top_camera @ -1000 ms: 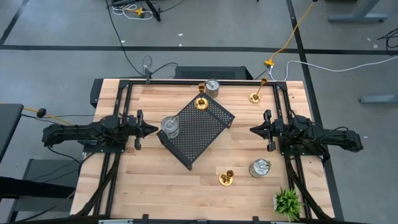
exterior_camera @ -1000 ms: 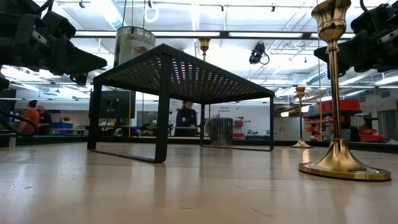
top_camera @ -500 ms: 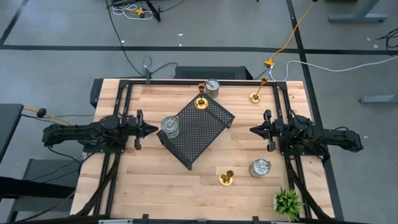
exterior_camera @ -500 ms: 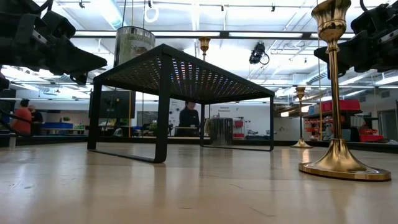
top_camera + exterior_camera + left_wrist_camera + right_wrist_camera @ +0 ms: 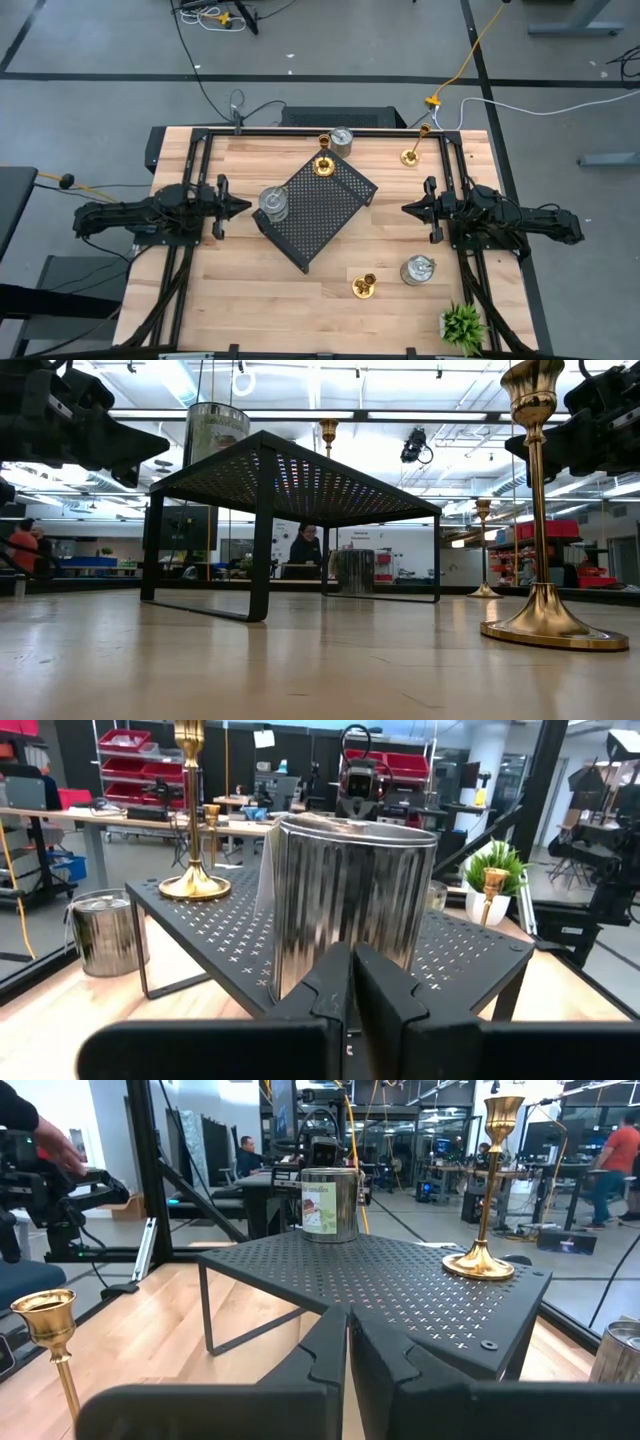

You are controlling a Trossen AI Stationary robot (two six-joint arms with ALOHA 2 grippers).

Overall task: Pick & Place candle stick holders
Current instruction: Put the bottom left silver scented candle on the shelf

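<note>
Both hands, left (image 5: 243,207) and right (image 5: 407,209), fingers together and empty, flank the frame-centre black perforated metal tray (image 5: 318,210) carrying a squat silver holder (image 5: 272,203).

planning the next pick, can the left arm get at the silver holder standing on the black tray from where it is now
Probably yes. The silver holder stands at the edge of the black tray nearest the left gripper, whose shut fingers point straight at it. Nothing stands between them; the fingers would have to open first.
</note>
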